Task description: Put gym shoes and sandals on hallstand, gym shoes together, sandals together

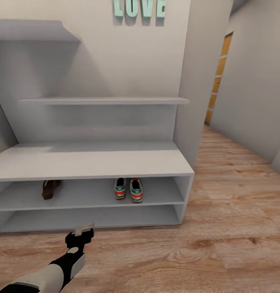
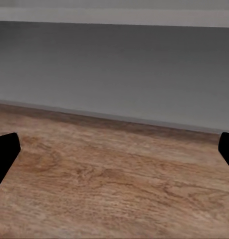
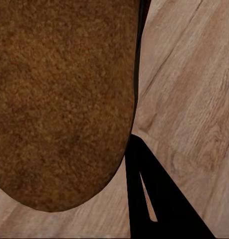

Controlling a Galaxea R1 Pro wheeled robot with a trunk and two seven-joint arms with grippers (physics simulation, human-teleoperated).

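The two gym shoes [image 1: 120, 189] [image 1: 136, 190] stand side by side, heels outward, on the upper low shelf of the hallstand [image 1: 91, 162]. One dark-brown sandal [image 1: 49, 189] lies on the same shelf further left. In the right wrist view the brown sole of the other sandal [image 3: 59, 99] looms close over the corridor floor [image 3: 194, 89], with my right gripper [image 3: 69, 199] shut on it and one black finger [image 3: 149, 199] beside it. My left gripper [image 1: 83, 228] hovers low over the floor [image 1: 221, 244] before the rack's bottom shelf, its fingers [image 2: 4, 154] wide open and holding nothing.
Two wall shelves [image 1: 103, 100] hang above the bench top, under teal LOVE letters [image 1: 139, 8]. A white wall panel [image 1: 196, 81] flanks the rack's right end. The corridor runs on to the right toward an orange door [image 1: 219, 77].
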